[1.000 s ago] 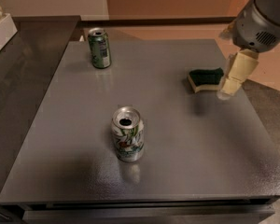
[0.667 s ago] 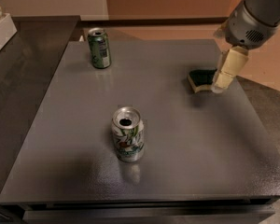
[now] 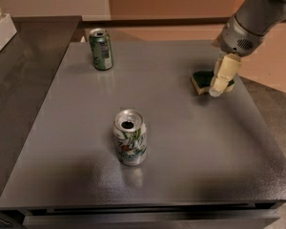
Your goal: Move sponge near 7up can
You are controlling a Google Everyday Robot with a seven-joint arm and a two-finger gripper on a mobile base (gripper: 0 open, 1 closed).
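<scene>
Grey tubular arm (image 3: pixel 266 7), perforated grey wrist housing (image 3: pixel 238 38); pale cream claw (image 3: pixel 217 88) at upper right

The gripper (image 3: pixel 218 90) hangs low over the far right part of a grey table (image 3: pixel 181 151). Behind it stands an orange-brown wall (image 3: pixel 171 1), with a pale wall (image 3: pixel 52 1) further left. A darker counter (image 3: pixel 19 94) adjoins the table well left of the gripper (a white box (image 3: pixel 0 35) sits there). Tan floor (image 3: pixel 271 75) shows just right of it.
</scene>
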